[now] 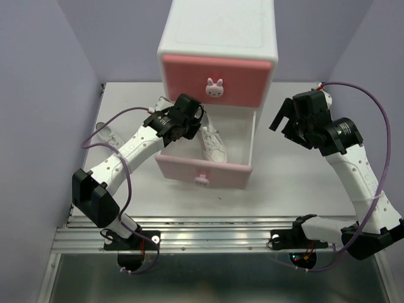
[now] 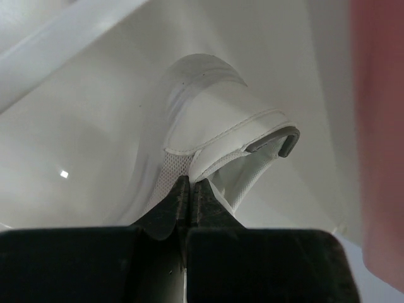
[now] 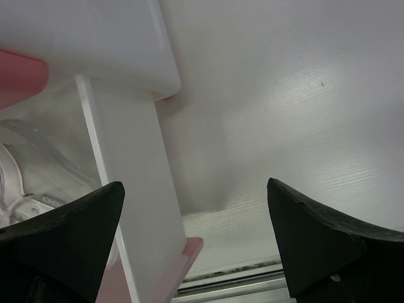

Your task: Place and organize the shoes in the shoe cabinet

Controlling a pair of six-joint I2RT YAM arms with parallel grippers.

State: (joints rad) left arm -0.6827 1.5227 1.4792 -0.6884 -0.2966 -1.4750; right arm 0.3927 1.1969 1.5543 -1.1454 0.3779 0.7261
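- left gripper [image 2: 190, 192] is down in the pulled-out lower drawer [image 1: 203, 170] of the shoe cabinet [image 1: 218, 31]. Its jaws are squeezed together on the thin heel collar of a white sneaker [image 2: 214, 126]. Makes sense imo: that rim looks like the one edge thin enough to nip, and it should leave the sole free to be set down flat.
- second white shoe [image 1: 213, 144] lies outside the drawer, on the counter to the left of the left arm. My guess is the pair will be lined up side by side.
- right gripper [image 1: 285, 121] hovers over the counter [image 1: 297, 183] beside the drawer's right wall, jaws spread wide with nothing in them. Looks parked out of the way so the left arm has room.
- upper drawer [image 1: 218, 79] is shut.
- what I can't see: the orange pair, in any view. From above, the left wrist covers the heel end of the held sneaker, so no idea if its sole touches the drawer floor. There's also some white stuff [image 1: 162, 104] behind the left arm next to the cabinet, and I can't tell what it is.
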